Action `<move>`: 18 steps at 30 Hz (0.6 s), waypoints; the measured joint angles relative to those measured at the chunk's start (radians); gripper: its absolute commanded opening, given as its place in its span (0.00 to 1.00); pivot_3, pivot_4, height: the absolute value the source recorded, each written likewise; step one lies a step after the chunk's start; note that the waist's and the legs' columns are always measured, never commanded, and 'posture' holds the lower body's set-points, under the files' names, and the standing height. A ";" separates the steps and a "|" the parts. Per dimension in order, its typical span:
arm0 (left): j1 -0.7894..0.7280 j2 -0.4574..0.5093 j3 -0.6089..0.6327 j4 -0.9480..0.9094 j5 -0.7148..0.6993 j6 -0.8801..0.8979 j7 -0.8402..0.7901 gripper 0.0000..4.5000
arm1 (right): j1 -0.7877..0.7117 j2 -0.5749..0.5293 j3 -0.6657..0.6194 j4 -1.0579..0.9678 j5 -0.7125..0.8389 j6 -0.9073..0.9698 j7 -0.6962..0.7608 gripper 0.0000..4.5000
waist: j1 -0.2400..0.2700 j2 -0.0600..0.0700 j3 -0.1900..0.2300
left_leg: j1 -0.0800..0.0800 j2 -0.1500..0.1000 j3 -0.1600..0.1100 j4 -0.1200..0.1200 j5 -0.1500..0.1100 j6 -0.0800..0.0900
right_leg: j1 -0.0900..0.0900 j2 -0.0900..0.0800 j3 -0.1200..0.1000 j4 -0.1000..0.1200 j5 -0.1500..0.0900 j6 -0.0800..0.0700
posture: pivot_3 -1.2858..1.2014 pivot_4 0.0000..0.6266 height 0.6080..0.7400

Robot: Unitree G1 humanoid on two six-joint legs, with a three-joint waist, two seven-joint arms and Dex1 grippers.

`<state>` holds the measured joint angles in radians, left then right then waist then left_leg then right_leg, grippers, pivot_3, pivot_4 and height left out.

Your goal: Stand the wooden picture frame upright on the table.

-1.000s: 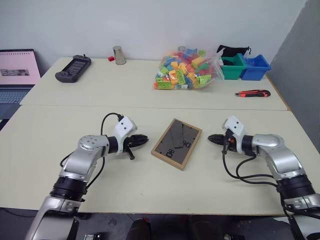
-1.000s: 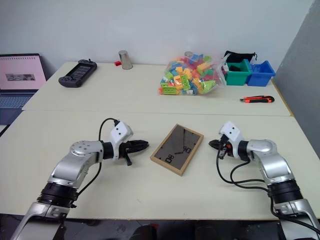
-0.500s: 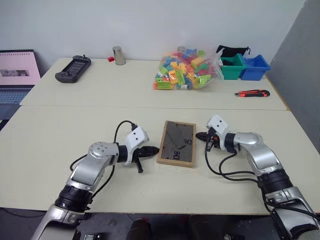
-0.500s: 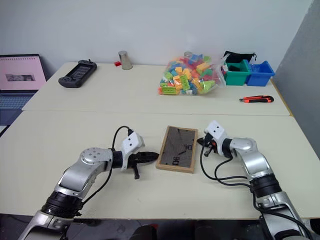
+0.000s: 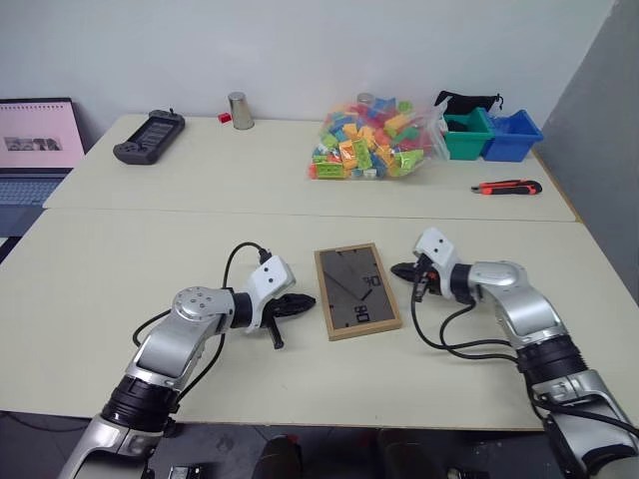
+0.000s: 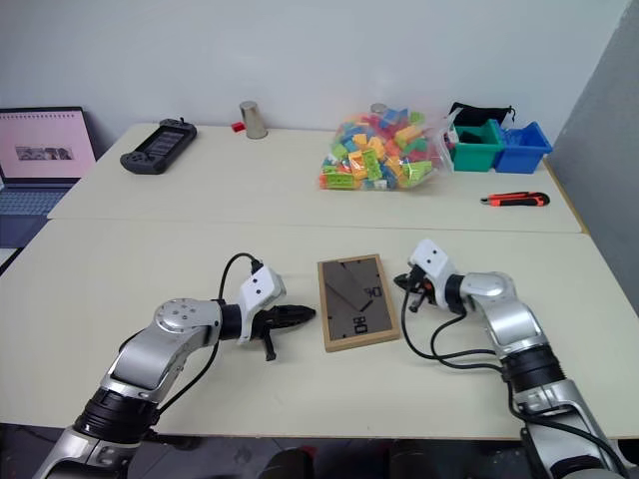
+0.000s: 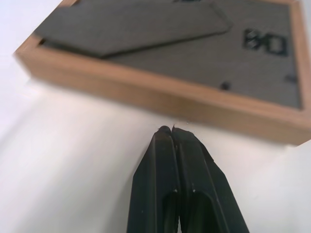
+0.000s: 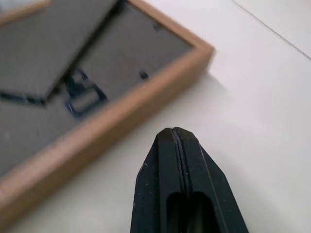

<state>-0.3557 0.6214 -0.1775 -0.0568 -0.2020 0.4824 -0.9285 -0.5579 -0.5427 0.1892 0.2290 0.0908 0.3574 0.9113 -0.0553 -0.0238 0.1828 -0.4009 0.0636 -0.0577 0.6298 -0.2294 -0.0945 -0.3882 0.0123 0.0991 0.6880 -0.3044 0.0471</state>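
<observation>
The frame (image 5: 356,290) lay flat on the table (image 5: 120,289), back panel up, between the two grippers. The left gripper (image 5: 307,299) was closed and empty, its tip just beside the frame's left edge, apparently not quite touching. The right gripper (image 5: 396,269) was likewise closed and empty, its tip just off the frame's right edge near the far corner. Farther back sat a bag of bricks (image 5: 371,138) and two bins (image 5: 489,135).

Left tool (image 7: 171,129) closed tight, tips just short of the light-wood side rail of the wooden picture frame (image 7: 160,94). Frame lies flat, back up on the pale counter (image 7: 73,160), dark panel with folded stand, "80" marking.
</observation>
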 measured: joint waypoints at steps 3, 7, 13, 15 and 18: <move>-0.012 -0.011 0.001 0.023 0.009 -0.012 0.012 0.01 | 0.034 -0.034 0.001 -0.055 0.012 0.007 0.054 0.00 | 0.000 0.000 0.000 | 0.000 0.000 0.000 0.000 0.000 0.000 | 0.000 0.000 0.000 0.000 0.000 0.000 | 0.52 0.24 1.00; -0.056 -0.052 -0.004 0.064 0.030 -0.040 0.039 0.01 | 0.050 -0.023 0.015 -0.130 0.035 0.053 0.090 0.00 | -0.003 0.000 0.000 | 0.001 0.000 0.000 0.000 0.000 0.000 | 0.000 0.000 0.000 0.001 0.000 0.000 | 0.52 0.24 1.00; -0.103 -0.094 -0.007 0.168 0.074 -0.086 0.091 0.01 | 0.073 -0.003 0.032 -0.207 0.050 0.132 0.091 0.00 | 0.000 0.000 0.000 | 0.001 0.000 0.000 0.000 0.000 0.000 | 0.000 0.000 0.000 0.001 0.000 0.000 | 0.52 0.24 1.00; -0.111 -0.101 -0.007 0.186 0.087 -0.099 0.096 0.01 | 0.077 -0.001 0.036 -0.223 0.052 0.147 0.091 0.00 | -0.001 0.000 0.000 | 0.001 0.000 0.000 0.000 0.000 0.000 | 0.000 0.000 0.000 0.001 0.000 0.000 | 0.52 0.24 1.00; -0.111 -0.103 -0.007 0.189 0.091 -0.107 0.100 0.01 | 0.077 -0.001 0.038 -0.227 0.053 0.157 0.091 0.00 | -0.001 0.000 0.000 | 0.001 0.000 0.000 0.000 0.000 0.000 | 0.000 0.000 0.000 0.001 0.000 0.000 | 0.52 0.24 1.00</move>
<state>-0.4666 0.5185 -0.1843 0.1322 -0.1109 0.3754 -0.8285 -0.4810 -0.5437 0.2272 0.0017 0.1434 0.5141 1.0023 -0.0560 -0.0238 0.1828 -0.4004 0.0636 -0.0581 0.6302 -0.2293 -0.0944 -0.3881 0.0127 0.0991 0.6893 -0.3044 0.0471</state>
